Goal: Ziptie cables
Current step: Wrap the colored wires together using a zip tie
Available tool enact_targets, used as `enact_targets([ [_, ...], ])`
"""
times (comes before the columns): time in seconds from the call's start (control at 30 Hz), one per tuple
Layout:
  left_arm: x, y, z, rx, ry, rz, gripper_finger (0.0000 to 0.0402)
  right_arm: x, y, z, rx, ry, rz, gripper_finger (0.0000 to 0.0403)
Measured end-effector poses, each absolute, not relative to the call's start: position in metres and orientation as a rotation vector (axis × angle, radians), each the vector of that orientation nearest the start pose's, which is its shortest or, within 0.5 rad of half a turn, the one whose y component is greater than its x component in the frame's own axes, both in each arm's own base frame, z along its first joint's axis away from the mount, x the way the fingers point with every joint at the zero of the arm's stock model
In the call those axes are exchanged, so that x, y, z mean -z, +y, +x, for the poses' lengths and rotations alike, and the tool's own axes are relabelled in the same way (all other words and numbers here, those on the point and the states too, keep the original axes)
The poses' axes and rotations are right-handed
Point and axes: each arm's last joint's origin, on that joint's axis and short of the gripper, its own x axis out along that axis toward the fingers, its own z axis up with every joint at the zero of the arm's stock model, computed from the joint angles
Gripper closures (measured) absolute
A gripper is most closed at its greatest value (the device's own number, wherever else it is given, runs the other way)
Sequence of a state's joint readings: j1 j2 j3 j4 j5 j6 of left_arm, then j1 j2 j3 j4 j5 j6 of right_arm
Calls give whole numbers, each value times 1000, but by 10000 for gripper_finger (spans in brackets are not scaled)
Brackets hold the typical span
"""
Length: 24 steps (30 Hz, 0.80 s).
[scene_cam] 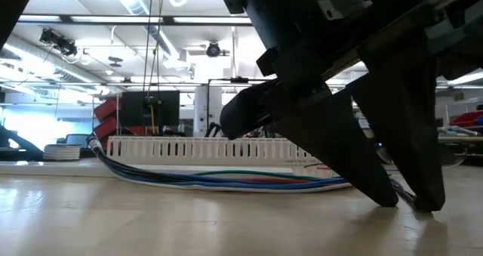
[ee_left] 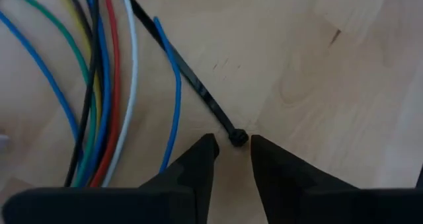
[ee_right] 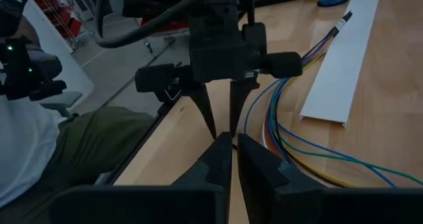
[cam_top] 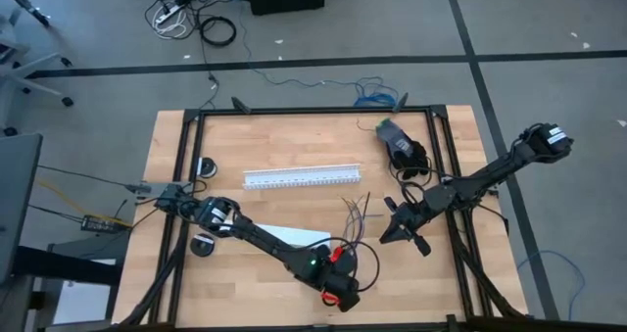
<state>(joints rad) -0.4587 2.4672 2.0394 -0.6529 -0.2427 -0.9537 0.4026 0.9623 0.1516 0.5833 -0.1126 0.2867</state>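
- Wooden desk point(cam_top: 265, 146) inside a black frame, seen from above, both dark arms reaching in over it.
- Left arm stretched across the near half of the desk toward its near edge; right arm coming in from the far right side.
- Long white slotted channel point(cam_top: 303, 178) lying flat near the middle of the desk, well apart from both pincers.
- Flat white strip point(ee_right: 343, 59) on the desk beside the wires in the right wrist view.
- Cables point(ee_left: 99, 85), a loose bunch of thin coloured wires in blue, green, red, white and yellow, curving over the wood between the two pincers and running back toward the channel in the low view.
- Left pincer point(ee_left: 232, 148) pointed down at the desk, tips resting on or just above the wood, fingers point(ee_left: 198, 159) parted a little with a narrow gap between them.
- Right pincer point(ee_right: 234, 143) low over the desk, facing the left one, fingers pressed nearly together, nothing visible between them.
- Ziptie point(ee_left: 192, 80), a thin black strip lying flat on the wood just beside the cables, one blue wire crossing near it, small square head sitting right at the gap between the left fingertips; contact with them impossible to tell.
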Motion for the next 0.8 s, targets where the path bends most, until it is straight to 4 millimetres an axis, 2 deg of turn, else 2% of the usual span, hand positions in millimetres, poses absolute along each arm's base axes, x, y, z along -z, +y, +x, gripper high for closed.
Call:
enact_targets([
  [0.23,-136,-224,469,-226,1000,-380,306,-162,71,160,-460,294,244,380],
  [0.5,-136,-223,468,-237,1007,-354,310,-163,71,160,-458,295,261,380],
  [0.8,-135,-222,467,-258,1022,-341,337,-163,71,160,-458,294,262,380],
])
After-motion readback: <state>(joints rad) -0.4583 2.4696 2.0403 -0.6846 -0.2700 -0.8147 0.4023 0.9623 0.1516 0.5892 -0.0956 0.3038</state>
